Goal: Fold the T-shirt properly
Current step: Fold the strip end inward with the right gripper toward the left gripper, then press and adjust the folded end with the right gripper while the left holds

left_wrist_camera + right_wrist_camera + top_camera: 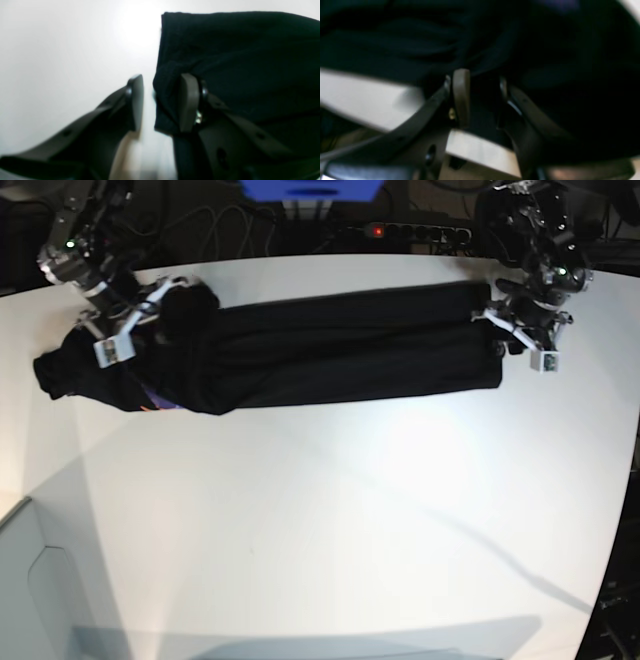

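A robot lab: a white counter (320, 510), two robot arms, cables (240, 230) and a power strip (405, 230) behind.

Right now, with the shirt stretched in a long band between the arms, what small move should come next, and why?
Probably shut the left gripper: its fingers straddle the T-shirt edge but stand apart. The right gripper has yet to grip any cloth; once it does, both ends could lift together.
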{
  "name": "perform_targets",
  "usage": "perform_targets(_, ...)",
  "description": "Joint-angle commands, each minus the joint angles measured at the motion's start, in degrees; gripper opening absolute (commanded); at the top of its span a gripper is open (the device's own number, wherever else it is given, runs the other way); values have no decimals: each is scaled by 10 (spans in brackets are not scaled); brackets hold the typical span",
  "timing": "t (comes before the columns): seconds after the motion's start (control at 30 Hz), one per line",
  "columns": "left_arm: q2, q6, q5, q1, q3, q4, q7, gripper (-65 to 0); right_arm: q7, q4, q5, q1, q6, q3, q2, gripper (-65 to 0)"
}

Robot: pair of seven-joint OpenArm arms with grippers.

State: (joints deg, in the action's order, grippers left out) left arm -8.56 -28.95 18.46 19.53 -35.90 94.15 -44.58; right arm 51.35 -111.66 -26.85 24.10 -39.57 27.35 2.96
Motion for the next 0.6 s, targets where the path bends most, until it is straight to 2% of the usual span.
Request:
perform_targets(0.0, -5, -1, 2, 2, -2, 7, 1, -418, -11, -12, -10, -1, -4, 16, 9, -485)
perform_targets(0.1, -5, -1, 1, 2, -2, 7, 2, -418, -11, -8, -9, -16, -4, 50, 24, -485)
perform_targets(0.33, -5, -1, 0, 2, -2, 7, 2, -418, -11, -5, 9, -71, -4, 206, 28, -481)
perform_targets(0.47, -5, -1, 0, 2, -2, 7, 2, -418, -11, 24, 96, -97, -4, 218, 29, -477)
perform_targets(0.57, -5, -1, 0, 2, -2, 7, 2, -418, -10, 79, 104, -102, -4, 218, 36, -460)
